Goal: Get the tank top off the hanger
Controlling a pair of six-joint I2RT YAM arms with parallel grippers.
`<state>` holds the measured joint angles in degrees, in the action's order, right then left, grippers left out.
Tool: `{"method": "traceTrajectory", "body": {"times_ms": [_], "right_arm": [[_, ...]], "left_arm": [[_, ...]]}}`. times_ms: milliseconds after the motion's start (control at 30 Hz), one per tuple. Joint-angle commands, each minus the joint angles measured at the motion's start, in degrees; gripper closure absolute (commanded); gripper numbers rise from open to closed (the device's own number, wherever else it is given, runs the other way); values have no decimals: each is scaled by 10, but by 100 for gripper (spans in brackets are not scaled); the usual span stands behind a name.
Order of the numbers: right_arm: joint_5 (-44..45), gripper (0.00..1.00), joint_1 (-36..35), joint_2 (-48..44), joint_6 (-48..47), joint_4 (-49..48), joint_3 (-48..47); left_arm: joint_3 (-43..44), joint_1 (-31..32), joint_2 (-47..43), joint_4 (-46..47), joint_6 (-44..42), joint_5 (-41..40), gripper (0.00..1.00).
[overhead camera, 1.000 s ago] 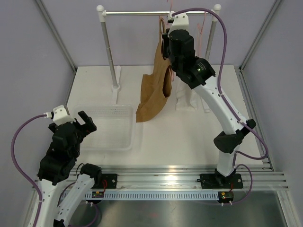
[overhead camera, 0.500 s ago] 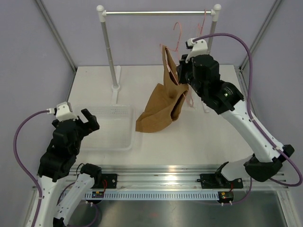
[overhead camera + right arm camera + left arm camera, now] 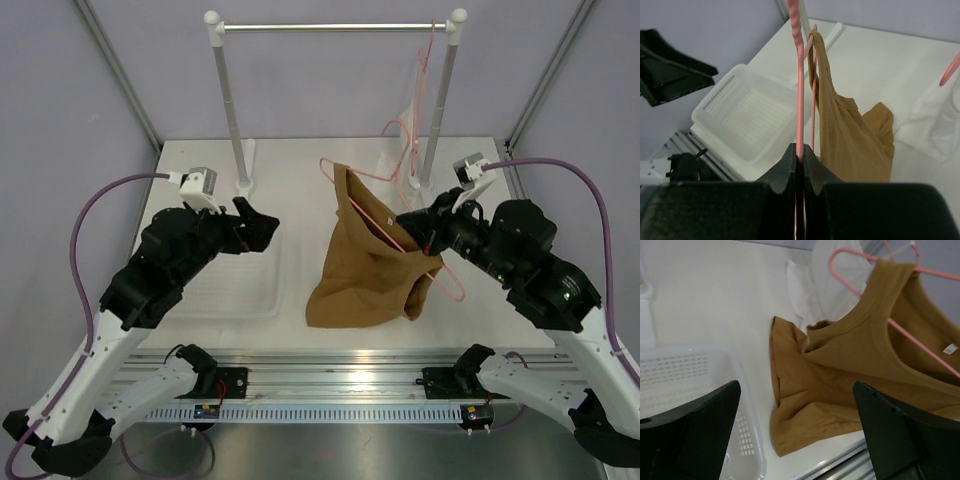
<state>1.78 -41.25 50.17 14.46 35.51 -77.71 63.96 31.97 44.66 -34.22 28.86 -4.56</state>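
Pinching thin pink wire hanger (image 3: 800,100) in right gripper (image 3: 801,150), dangling crumpled tan-brown sleeveless tank top (image 3: 365,275); holding left gripper (image 3: 260,225) spread apart at 9 o'clock.

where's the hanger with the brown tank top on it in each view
top external: hanger centre right, slanting across the tank top
left wrist: hanger upper right, threaded through the tank top
right wrist: hanger centre, upright, pinched in the right tool
shared landmark: the white basket, in all three
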Motion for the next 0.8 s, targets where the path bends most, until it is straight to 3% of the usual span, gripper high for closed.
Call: {"method": "traceTrajectory", "body": {"times_ms": [0,167,300,433,533,567,633,667,767], "right_arm": [[-90,100,-1,-50,30,-36,42],[-108,100,-1,-104,55,-29,72],[-122,100,-1,-118,69,-16,77],[-138,100,-1,-118,75,-7,77],[-138,100,-1,-119,75,-6,81],[-136,100,-1,-119,74,-5,85],[-133,100,-1,-120,73,-6,89],[-133,100,-1,-120,73,-9,94],[-139,100,-1,-121,68,-12,102]], "left_arm": [[47,102,39,86,-13,-61,1],[69,214,105,139,-42,-123,1],[93,245,164,145,-63,-156,5],[102,247,199,164,-70,-153,16],[105,247,213,177,-74,-148,27],[103,248,213,182,-75,-149,38],[103,248,214,185,-77,-160,49],[103,248,215,185,-79,-170,61],[105,248,217,180,-83,-186,81]]}}
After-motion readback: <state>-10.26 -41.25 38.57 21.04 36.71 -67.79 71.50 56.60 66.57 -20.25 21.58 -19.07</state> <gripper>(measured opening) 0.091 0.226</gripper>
